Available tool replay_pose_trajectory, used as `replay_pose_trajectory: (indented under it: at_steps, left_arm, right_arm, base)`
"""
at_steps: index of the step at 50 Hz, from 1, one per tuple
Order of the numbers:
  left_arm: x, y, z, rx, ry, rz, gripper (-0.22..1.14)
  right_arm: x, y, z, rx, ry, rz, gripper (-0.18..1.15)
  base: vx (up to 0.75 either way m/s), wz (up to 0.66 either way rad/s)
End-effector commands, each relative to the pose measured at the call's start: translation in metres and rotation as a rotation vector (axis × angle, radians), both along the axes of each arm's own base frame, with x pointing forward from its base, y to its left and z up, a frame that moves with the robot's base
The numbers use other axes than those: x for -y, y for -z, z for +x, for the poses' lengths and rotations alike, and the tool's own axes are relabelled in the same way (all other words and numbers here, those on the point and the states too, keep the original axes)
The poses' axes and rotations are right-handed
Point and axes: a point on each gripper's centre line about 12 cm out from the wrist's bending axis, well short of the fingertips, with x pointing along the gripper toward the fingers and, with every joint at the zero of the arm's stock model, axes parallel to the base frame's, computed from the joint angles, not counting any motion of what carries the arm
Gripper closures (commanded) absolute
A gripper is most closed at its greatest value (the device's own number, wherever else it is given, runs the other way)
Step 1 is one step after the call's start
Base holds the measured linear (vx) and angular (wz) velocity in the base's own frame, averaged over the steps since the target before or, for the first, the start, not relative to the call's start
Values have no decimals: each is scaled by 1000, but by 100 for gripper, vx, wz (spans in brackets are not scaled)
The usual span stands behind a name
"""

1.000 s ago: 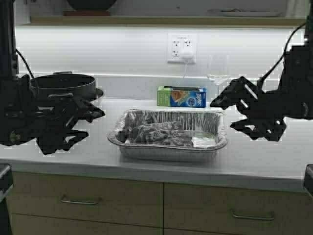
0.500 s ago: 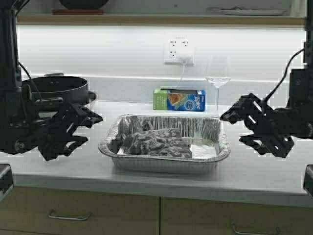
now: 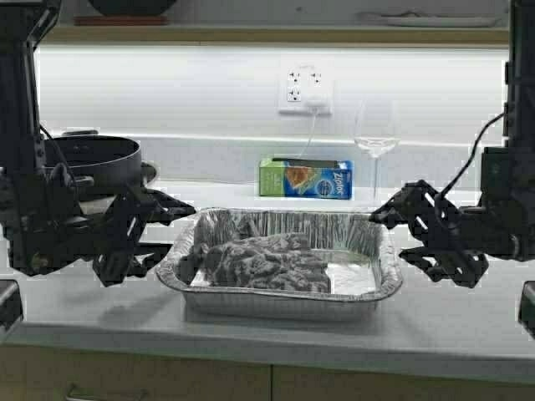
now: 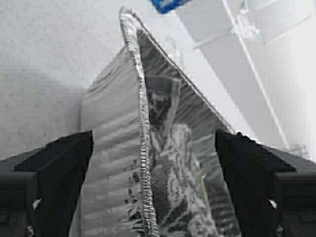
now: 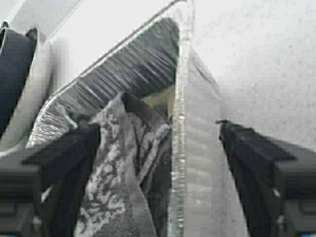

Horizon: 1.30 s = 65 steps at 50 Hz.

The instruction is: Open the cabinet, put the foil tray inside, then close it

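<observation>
Black gripper fingers are spread wide on both sides right now, nothing held in either one. The left gripper (image 3: 163, 225) sits just off the left short end of the foil tray (image 3: 280, 292), and in its wrist view the fingers straddle that end's rolled rim, one outside the wall and one over the inside, not pinched on it yet. The right gripper (image 3: 397, 234) mirrors that at the right short end, jaws apart around the rim there too.

The tray sits flat on the grey countertop (image 3: 451, 326) with its long axis running left to right, so each arm gets its own end, and neither is really nearer than the other. There's a patterned grey cloth (image 3: 259, 263) bunched inside.

Further back: a blue and green box (image 3: 305, 178), a wine glass (image 3: 376, 146) on the right, a dark pot (image 3: 92, 159) far left.

My guess is both need to close on the rims together for a level lift. The cabinet is partly visible from here.
</observation>
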Motion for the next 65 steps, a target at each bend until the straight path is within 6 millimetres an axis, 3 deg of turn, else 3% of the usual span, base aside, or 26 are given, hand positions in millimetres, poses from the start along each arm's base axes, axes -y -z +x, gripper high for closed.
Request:
replay_pose_trajectory:
  at_steps: [1, 14, 21, 26, 29, 31, 34, 36, 43, 56, 65]
  left_arm:
    - [5, 0, 1, 6, 39, -24, -11]
    - [9, 4, -1, 6, 84, -67, -7]
    - [10, 4, -1, 8, 91, -70, 4]
    - [10, 4, -3, 5, 94, -70, 30]
    - [9, 4, -4, 1, 93, -67, 54]
    - [9, 3, -4, 3, 93, -67, 77]
    - [9, 0, -6, -1, 92, -68, 98]
    - [9, -2, -8, -5, 94, -71, 102]
    - [8, -21, -15, -32, 96, -102, 85]
    - [7, -74, -32, -22, 102, -126, 88]
    - [4, -112, -43, -21, 98, -55, 88]
  right_arm:
    - [-6, 2, 2, 35, -35, 63, -5]
    - [-9, 6, -2, 61, -55, 133, 3]
    - [-14, 11, 2, 58, -88, 168, 36]
    - [-14, 12, 1, 60, -83, 197, 74]
    - [-14, 10, 1, 82, -84, 202, 94]
    - [-14, 9, 0, 79, -80, 219, 100]
    - [-14, 6, -1, 80, -84, 225, 97]
    - [-15, 5, -1, 77, -89, 231, 91]
    - [-19, -8, -12, 48, -140, 271, 88]
    - [-15, -58, -35, 68, -147, 286, 89]
    - [-12, -92, -47, 99, -154, 323, 89]
  base:
    - [6, -1]
    - [3, -1]
    - [0, -1]
    - [0, 0]
    - [-1, 0]
    - [-1, 0]
    - [-1, 1]
    - [-1, 0]
    - [0, 0]
    - [0, 0]
    - [0, 0]
